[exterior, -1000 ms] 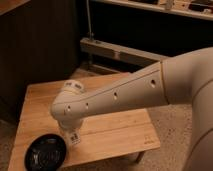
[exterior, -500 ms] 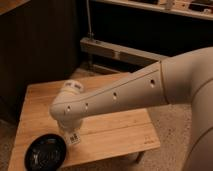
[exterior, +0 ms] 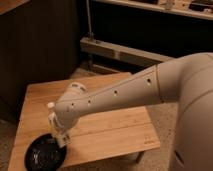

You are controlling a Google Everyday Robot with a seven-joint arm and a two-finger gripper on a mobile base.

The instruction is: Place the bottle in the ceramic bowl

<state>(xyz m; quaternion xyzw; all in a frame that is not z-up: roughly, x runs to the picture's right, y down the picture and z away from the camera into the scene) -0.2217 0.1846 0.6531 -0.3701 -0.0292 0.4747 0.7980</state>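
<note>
Gripper [exterior: 61,136] holds bottle [exterior: 51,114] above wooden table [exterior: 110,127].

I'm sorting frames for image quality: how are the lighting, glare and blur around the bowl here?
Camera view: warm, dim light; the background shelving is nearly black. The ceramic bowl shows faint glossy glints on its rings. The whole frame is soft, so the bottle reads only as a pale shape at the hand, just above the bowl's rim. The arm shades the wooden table slightly.

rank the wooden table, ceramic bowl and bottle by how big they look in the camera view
1. wooden table
2. ceramic bowl
3. bottle, partly hidden by the arm, so unsure

The gripper sits at the bowl's right rim, holding the bottle.
</note>
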